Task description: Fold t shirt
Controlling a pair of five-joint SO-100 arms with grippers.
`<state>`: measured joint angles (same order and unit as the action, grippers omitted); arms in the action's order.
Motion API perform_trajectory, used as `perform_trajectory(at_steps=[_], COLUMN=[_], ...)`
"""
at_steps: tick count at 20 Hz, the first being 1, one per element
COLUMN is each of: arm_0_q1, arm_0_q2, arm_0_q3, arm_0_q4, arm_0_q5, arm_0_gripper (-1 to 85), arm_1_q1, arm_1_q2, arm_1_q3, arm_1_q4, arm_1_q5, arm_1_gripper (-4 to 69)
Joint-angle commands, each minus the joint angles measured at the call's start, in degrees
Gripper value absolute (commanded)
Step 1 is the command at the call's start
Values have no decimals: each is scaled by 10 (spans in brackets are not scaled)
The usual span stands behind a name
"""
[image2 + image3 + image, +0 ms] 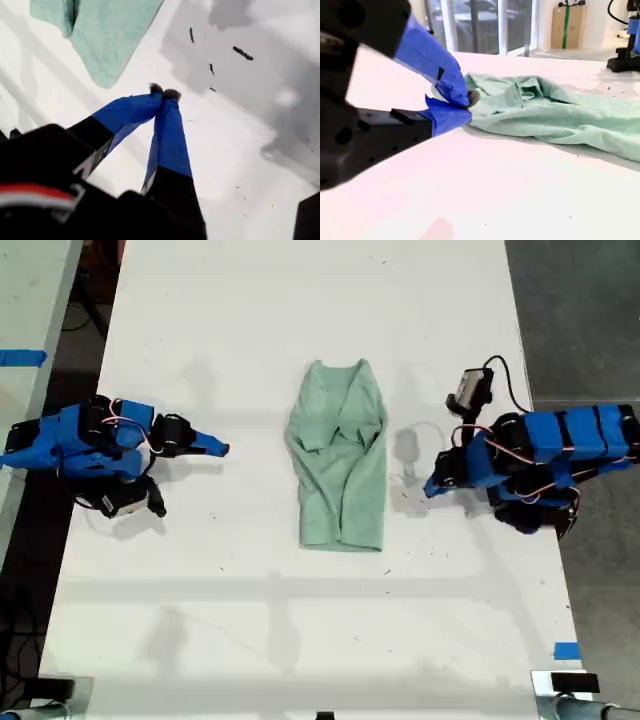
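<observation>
The pale mint-green t shirt [340, 460] lies flat and wrinkled in the middle of the white table [300, 620], its sides folded inward and its neckline toward the exterior view's top. My first gripper [430, 487] hovers above the table at the exterior view's right, a short gap from the shirt's edge. It is shut and empty [164, 91], with a corner of the shirt [105, 30] just beyond it. My second gripper [222, 449] sits at the exterior view's left, shut on nothing [467, 100], apart from the shirt [545, 107].
Small dark specks [242, 52] dot the table near my first gripper. A camera module with a cable [472, 388] stands above the first arm. Blue tape marks [566, 650] sit at the table's edge, and another table [25, 300] stands at the exterior view's left.
</observation>
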<state>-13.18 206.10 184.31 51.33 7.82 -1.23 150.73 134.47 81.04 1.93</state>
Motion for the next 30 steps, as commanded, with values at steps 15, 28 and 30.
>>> perform_trajectory(at_steps=[15,28,30], arm_0_q1=[158,225,222], arm_0_q2=[-643,-1434,-1424], arm_0_q3=[-435,-1311,-1306], arm_0_q4=[24,272,247], arm_0_q5=[-145,-136,-143], arm_0_gripper=[26,182,181], arm_1_q1=[-89,-102,-102], arm_1_q2=[-504,-562,-566], arm_1_q3=[-415,-463,-465], arm_1_q4=[-23,9,7], arm_1_q5=[63,74,74], arm_1_gripper=[133,132,130])
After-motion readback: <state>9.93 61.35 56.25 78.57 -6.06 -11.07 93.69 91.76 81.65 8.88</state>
